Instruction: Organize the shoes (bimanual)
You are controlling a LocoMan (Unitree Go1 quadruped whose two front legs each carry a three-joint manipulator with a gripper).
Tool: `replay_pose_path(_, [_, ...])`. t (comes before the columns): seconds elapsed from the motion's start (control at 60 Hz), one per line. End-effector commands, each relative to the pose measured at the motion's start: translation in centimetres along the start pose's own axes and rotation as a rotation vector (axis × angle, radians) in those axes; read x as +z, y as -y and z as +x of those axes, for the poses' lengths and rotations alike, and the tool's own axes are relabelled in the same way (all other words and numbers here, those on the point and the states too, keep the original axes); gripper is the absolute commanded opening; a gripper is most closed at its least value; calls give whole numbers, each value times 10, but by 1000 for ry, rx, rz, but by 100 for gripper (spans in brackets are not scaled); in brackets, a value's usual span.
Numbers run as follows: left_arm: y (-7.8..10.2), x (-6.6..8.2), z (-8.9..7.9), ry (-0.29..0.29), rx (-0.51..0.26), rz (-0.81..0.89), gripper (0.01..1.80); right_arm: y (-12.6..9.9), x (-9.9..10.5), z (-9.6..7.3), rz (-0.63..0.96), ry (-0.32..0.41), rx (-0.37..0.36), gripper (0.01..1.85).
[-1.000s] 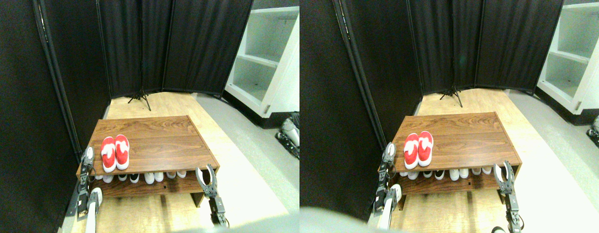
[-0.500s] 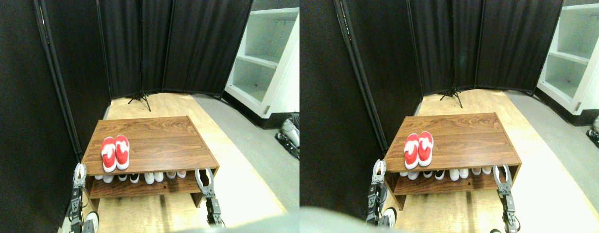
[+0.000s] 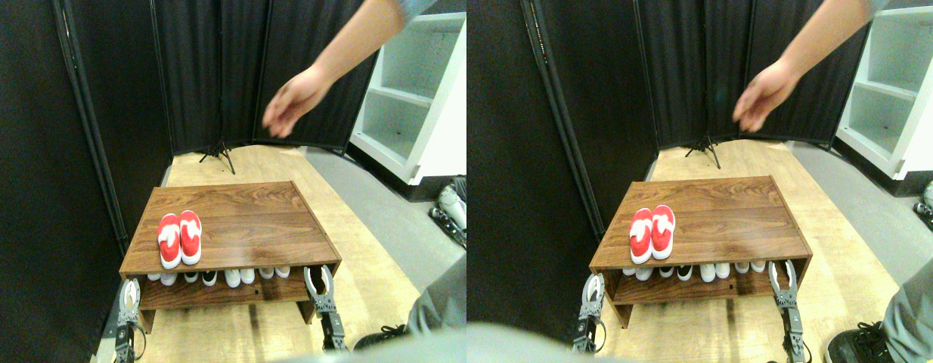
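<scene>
Shoes (image 3: pixel 178 237) paired at bench (image 3: pixel 270 242) front-left edge; grippers low, L (image 3: pixel 129 292) & R (image 3: pixel 318 281) released. Person's hand (image 3: pixel 292 100) incoming, likely reset; hold clear.

wooden rack (image 3: pixel 247 227) | top: red shoes (image 3: pixel 179 237) side by side, left

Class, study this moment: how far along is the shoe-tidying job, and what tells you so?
Done, it seems: the red shoes sit side by side, touching, on the left of the bench top. In hand: nothing; the left pincer and right pincer are low by the bench's front corners, both empty. A person's hand reaches in above. Left: apparently nothing.
</scene>
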Motion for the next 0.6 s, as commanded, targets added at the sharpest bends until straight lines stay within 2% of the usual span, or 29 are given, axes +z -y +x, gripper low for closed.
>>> replay_pose_path(0.017, [13, 1, -4, 7, -52, -23, 1, -8, 2, 0, 9, 15, 39, 26])
replay_pose_path(0.25, [15, 0, -14, -29, -44, -44, 5, -10, -1, -1, -25, 5, 77, 24])
replay_pose_path(0.6, [17, 1, -18, -29, -45, -51, 5, -13, 0, -4, -30, -1, 84, 22])
